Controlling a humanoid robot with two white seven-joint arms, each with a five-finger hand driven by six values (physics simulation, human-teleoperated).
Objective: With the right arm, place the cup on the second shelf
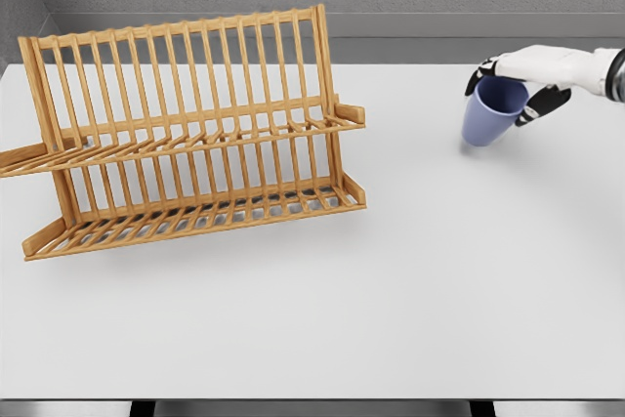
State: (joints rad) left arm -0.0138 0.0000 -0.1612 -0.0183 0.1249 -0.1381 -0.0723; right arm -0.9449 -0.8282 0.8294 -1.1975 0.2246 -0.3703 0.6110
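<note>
Head view, single entry: we recorded our right hand (516,88) at the far right of the white table (391,290), its dark-tipped fingers (543,103) curled about the rim of the blue cup (492,111). The cup was tilted, open mouth up toward the palm, its base at or just above the tabletop; we could not tell whether it was touching. The wooden dish rack (186,134) stood well apart at the left, with two slatted tiers. The left arm did not show. We judged the step to be the grasp or first lift. Next we would need to carry the cup leftward, clear the rack's front rail, and set it on the upper tier (244,134).
</note>
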